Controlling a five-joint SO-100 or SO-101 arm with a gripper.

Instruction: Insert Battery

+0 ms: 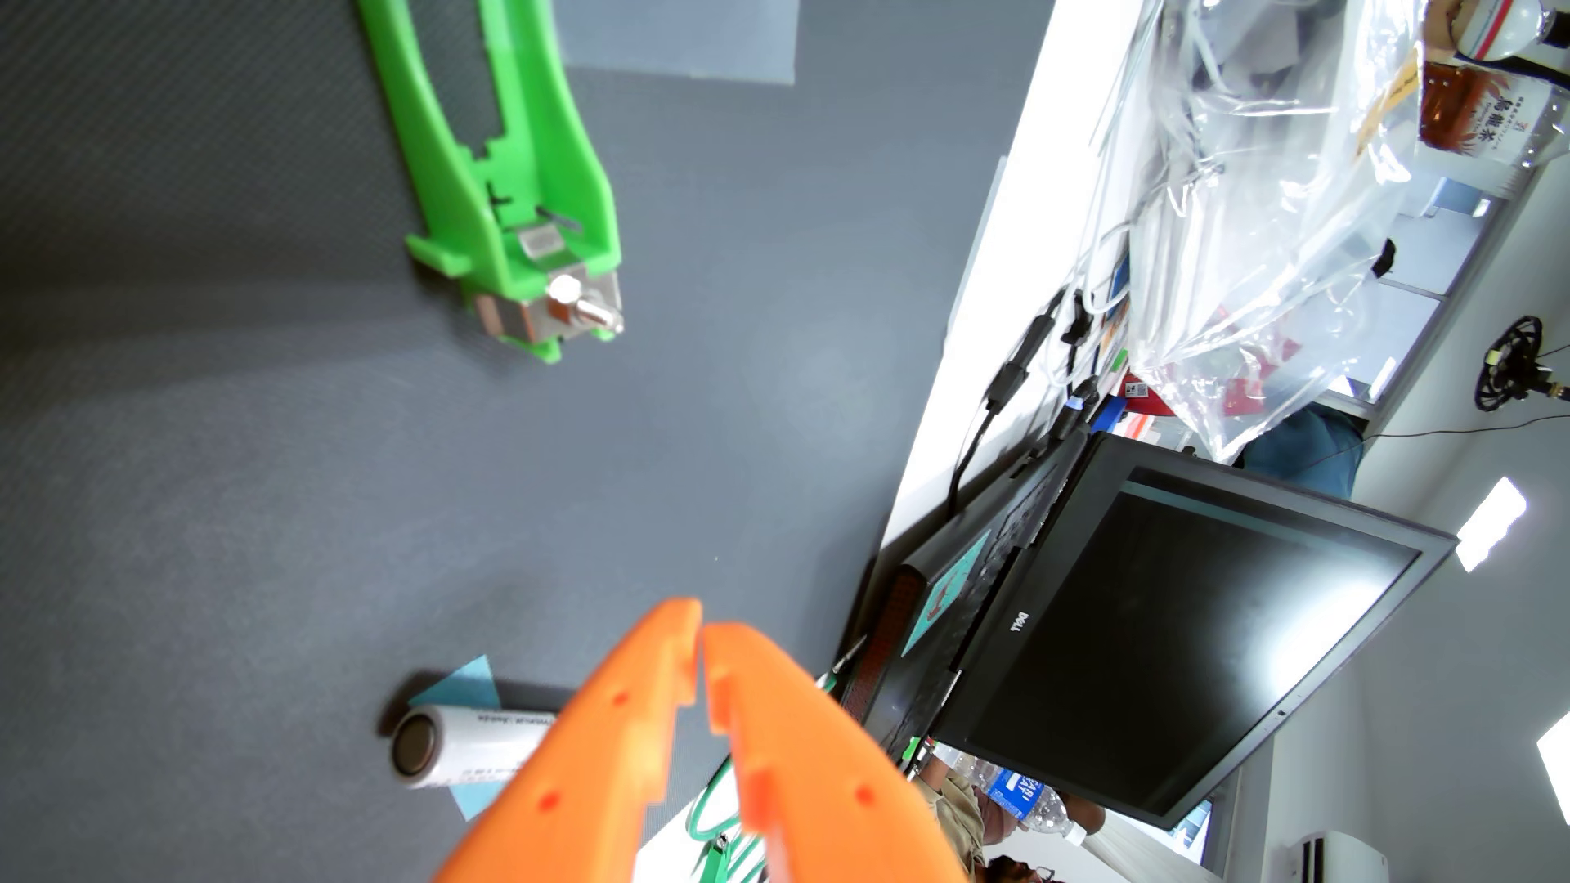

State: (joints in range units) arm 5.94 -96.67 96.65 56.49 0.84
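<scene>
Orange hand point(701, 632), fingers pressed together and holding nothing, hovers right of the battery point(463, 747); descending like this could knock it rolling, well short of the far green holder point(518, 178).

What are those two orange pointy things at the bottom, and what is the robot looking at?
Those orange things are the robot arm's gripper, two fingers it uses like a pincher. The camera rides on the arm, so the picture looks tilted. The fingers are pressed together and hold nothing. Below them, on the dark grey mat, lies a white battery on a small blue patch. Farther away lies a green holder with a metal contact at its end; the battery probably goes in there. Off the mat sits a laptop with a dark screen.
</scene>
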